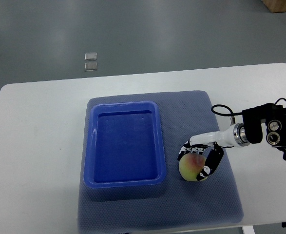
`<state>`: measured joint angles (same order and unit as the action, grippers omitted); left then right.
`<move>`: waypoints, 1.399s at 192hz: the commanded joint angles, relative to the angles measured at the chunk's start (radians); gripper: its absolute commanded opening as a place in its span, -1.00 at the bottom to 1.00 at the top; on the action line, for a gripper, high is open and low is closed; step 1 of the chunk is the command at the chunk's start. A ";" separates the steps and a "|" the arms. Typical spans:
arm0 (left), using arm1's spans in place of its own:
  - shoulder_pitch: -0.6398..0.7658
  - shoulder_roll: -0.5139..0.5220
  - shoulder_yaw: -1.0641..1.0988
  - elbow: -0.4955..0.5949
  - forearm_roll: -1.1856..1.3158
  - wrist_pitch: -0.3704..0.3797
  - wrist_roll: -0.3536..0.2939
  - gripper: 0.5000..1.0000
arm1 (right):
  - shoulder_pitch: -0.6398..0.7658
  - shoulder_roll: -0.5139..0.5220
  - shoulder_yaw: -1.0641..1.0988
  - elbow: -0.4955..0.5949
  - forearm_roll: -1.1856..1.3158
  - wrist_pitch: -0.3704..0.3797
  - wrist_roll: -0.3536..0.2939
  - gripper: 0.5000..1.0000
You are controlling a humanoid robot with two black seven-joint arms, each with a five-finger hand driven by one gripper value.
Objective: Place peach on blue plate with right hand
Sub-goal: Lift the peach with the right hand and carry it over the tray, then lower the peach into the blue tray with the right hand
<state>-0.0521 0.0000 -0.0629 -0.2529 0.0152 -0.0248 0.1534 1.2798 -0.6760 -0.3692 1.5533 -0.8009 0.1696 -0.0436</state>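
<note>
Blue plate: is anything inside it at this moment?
Nothing; the blue plate shows only its bare floor. The peach sits on the mat beside it, in the right hand.

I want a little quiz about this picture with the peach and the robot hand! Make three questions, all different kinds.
1. True or false: the peach is already lying in the blue plate.
2. Which hand is at the peach? A) left B) right
3. Fill in: the plate and the peach both sit on a grey-blue ____ on the white table.

Key:
1. False. The peach is on the mat, to the right of the plate.
2. B. Its fingers wrap around the peach.
3. mat
</note>
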 commanded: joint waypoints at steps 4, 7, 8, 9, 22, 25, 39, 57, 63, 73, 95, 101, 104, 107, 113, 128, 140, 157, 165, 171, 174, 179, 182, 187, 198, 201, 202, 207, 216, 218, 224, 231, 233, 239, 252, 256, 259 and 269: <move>0.000 0.000 0.000 0.000 0.000 0.000 0.000 1.00 | -0.005 0.001 -0.001 -0.004 -0.015 -0.013 0.004 -1.00; 0.000 0.000 0.000 0.000 0.000 0.000 0.000 1.00 | -0.005 0.001 -0.001 -0.004 -0.015 -0.013 0.004 -1.00; 0.000 0.000 0.000 0.000 0.000 0.000 0.000 1.00 | -0.005 0.001 -0.001 -0.004 -0.015 -0.013 0.004 -1.00; 0.000 0.000 0.000 0.001 0.000 0.000 0.000 1.00 | 0.007 -0.010 0.001 -0.004 -0.014 -0.006 0.002 -1.00; 0.000 0.000 0.000 0.001 -0.001 0.000 0.000 1.00 | 0.044 -0.033 0.026 -0.002 -0.004 0.008 0.002 -1.00; 0.000 0.000 0.000 0.001 0.000 0.000 0.000 1.00 | 0.055 -0.037 0.035 -0.002 -0.001 0.014 0.002 -1.00; 0.000 0.000 0.000 -0.002 0.000 0.000 0.000 1.00 | 0.116 -0.079 0.078 0.005 0.005 0.083 -0.002 -1.00; 0.000 0.000 0.000 -0.003 0.000 0.000 0.000 1.00 | 0.190 -0.137 0.121 0.011 0.006 0.156 -0.006 -1.00; 0.000 0.000 0.000 -0.003 0.000 0.000 0.000 1.00 | 0.279 -0.192 0.168 0.011 0.022 0.224 -0.009 -1.00; 0.000 0.000 0.000 -0.005 0.000 0.000 0.000 1.00 | 0.332 -0.229 0.188 0.010 0.031 0.274 -0.009 -1.00; 0.000 0.000 0.000 -0.006 0.002 0.000 0.000 1.00 | 0.503 -0.309 0.207 0.010 0.048 0.383 -0.033 -1.00; 0.000 0.000 0.002 -0.008 0.003 0.000 0.000 1.00 | 0.513 -0.312 0.207 0.010 0.048 0.389 -0.036 -1.00; 0.000 0.000 0.002 -0.008 0.003 0.000 0.000 1.00 | 0.513 -0.312 0.207 0.010 0.048 0.389 -0.036 -1.00; 0.000 0.000 0.002 -0.008 0.003 0.000 0.000 1.00 | 0.513 -0.312 0.207 0.010 0.048 0.389 -0.036 -1.00; 0.000 0.000 0.002 -0.008 0.003 0.000 0.000 1.00 | 0.559 -0.324 0.207 0.010 0.048 0.413 -0.042 -1.00; 0.000 0.000 0.002 -0.008 0.005 -0.001 0.000 1.00 | 0.573 -0.323 0.207 0.010 0.048 0.415 -0.044 -1.00; 0.000 0.000 0.002 -0.008 0.005 -0.001 0.000 1.00 | 0.575 -0.312 0.207 0.010 0.048 0.404 -0.045 -1.00; 0.000 0.000 0.002 -0.008 0.005 -0.001 0.000 1.00 | 0.567 -0.214 0.207 -0.013 0.045 0.366 -0.045 -1.00; 0.000 0.000 0.002 -0.008 0.005 0.000 0.000 1.00 | 0.566 -0.188 0.207 -0.022 0.045 0.349 -0.047 -1.00; 0.000 0.000 0.002 -0.008 0.005 0.000 0.000 1.00 | 0.566 -0.188 0.207 -0.022 0.045 0.349 -0.047 -1.00; 0.000 0.000 0.002 -0.008 0.003 0.000 0.000 1.00 | 0.555 -0.112 0.205 -0.050 0.043 0.304 -0.056 -1.00; 0.000 0.000 0.002 -0.008 0.003 -0.001 0.000 1.00 | 0.547 -0.050 0.205 -0.074 0.045 0.281 -0.058 -1.00; 0.000 0.000 0.002 -0.008 0.003 -0.001 0.000 1.00 | 0.544 -0.028 0.203 -0.085 0.045 0.275 -0.058 -1.00; 0.000 0.000 0.002 -0.008 0.003 -0.001 0.000 1.00 | 0.530 0.035 0.203 -0.119 0.046 0.261 -0.058 -1.00; 0.000 0.000 0.002 -0.006 0.002 0.000 0.000 1.00 | 0.497 0.133 0.203 -0.186 0.045 0.251 -0.058 -1.00; 0.000 0.000 0.002 -0.006 0.002 0.000 0.000 1.00 | 0.489 0.153 0.203 -0.202 0.045 0.248 -0.058 -1.00; 0.000 0.000 0.002 -0.006 0.002 0.000 0.000 1.00 | 0.480 0.173 0.203 -0.219 0.045 0.246 -0.058 -1.00; 0.000 0.000 0.002 -0.005 0.000 0.000 0.000 1.00 | 0.461 0.210 0.203 -0.249 0.043 0.241 -0.058 -1.00; 0.000 0.000 0.002 -0.005 0.000 0.000 0.000 1.00 | 0.461 0.210 0.203 -0.249 0.043 0.241 -0.058 -1.00; 0.000 0.000 0.000 -0.003 0.000 0.000 0.000 1.00 | 0.418 0.306 0.203 -0.328 0.038 0.234 -0.056 -1.00; 0.000 0.000 0.000 -0.003 -0.001 0.000 0.000 1.00 | 0.395 0.364 0.203 -0.377 0.035 0.231 -0.056 -1.00; 0.000 0.000 0.000 -0.002 -0.001 0.000 0.000 1.00 | 0.371 0.415 0.203 -0.420 0.032 0.229 -0.056 -1.00; 0.000 0.000 0.000 -0.002 -0.001 0.000 0.000 1.00 | 0.371 0.415 0.203 -0.420 0.032 0.229 -0.056 -1.00; 0.000 0.000 0.000 -0.002 -0.001 0.000 0.000 1.00 | 0.371 0.415 0.203 -0.420 0.032 0.229 -0.056 -1.00; 0.000 0.000 0.000 0.000 -0.001 0.000 0.000 1.00 | 0.274 0.561 0.203 -0.548 0.017 0.214 -0.055 -1.00; 0.000 0.000 0.000 0.000 -0.001 0.000 0.000 1.00 | 0.274 0.561 0.203 -0.549 0.017 0.214 -0.055 -1.00; 0.000 0.000 0.000 0.000 -0.001 0.000 0.000 1.00 | 0.274 0.561 0.203 -0.549 0.017 0.214 -0.055 -1.00; 0.000 0.000 0.000 -0.002 -0.001 0.000 0.000 1.00 | 0.217 0.654 0.207 -0.614 -0.021 0.195 -0.052 -1.00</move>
<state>-0.0522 -0.0001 -0.0629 -0.2537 0.0136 -0.0244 0.1533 1.5805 -0.1568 -0.1661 1.0412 -0.7790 0.3880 -0.0987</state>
